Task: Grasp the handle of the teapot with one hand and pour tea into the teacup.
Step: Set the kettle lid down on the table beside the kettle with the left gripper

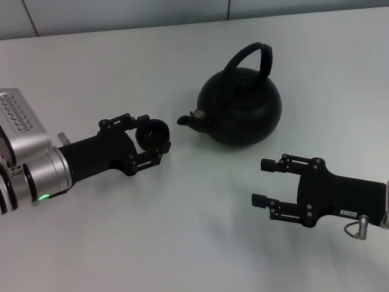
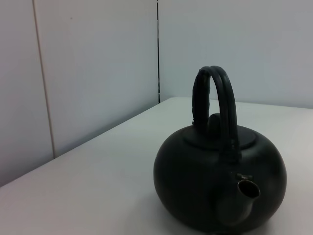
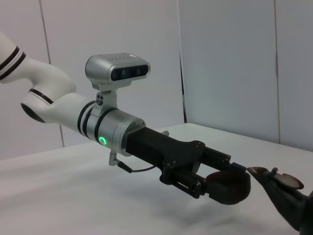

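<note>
L pincer grips cup at pot's 9 o'clock by spout; R pincer wide at 5; should rise, close squarely on handle top.

My teapot sits upright on the table, round, matte black, lid on, its short spout pointing toward my left side. Its handle arches tall over the lid, standing upright and free. The teacup, a small black handleless bowl, sits clamped in my left gripper, just beside the spout's tip without touching it.
</note>
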You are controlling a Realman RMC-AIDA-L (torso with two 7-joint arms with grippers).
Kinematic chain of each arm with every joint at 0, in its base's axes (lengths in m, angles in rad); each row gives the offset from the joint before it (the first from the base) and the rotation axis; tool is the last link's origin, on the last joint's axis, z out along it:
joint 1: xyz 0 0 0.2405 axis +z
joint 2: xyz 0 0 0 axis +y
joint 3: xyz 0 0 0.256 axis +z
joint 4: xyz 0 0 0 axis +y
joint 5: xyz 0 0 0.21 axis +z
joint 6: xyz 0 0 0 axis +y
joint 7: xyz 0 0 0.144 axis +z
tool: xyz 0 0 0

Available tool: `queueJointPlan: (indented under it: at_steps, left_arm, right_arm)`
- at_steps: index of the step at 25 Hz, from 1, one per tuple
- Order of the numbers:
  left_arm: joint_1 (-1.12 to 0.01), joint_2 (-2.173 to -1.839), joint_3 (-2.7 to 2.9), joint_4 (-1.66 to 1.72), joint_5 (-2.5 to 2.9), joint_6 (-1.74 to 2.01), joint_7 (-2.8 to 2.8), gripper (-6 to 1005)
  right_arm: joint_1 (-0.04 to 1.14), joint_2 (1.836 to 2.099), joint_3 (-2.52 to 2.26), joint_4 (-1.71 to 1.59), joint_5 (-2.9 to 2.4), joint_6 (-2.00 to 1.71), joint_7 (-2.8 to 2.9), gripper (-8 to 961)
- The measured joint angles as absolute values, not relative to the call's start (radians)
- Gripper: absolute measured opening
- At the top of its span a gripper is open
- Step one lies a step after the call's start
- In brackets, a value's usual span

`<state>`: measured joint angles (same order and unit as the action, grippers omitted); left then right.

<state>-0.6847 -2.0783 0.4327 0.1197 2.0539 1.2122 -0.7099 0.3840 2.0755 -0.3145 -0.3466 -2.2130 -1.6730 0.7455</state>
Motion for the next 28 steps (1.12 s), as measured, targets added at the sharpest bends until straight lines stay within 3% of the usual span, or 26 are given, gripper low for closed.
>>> queueJointPlan:
  at_steps: [28]
  left_arm:
    - [-0.701, -2.078, 0.426, 0.025, 2.050, 1.103, -0.603, 775]
  right_arm:
    - [0.385, 2.077, -0.314, -0.340, -2.212, -1.673, 0.745, 693]
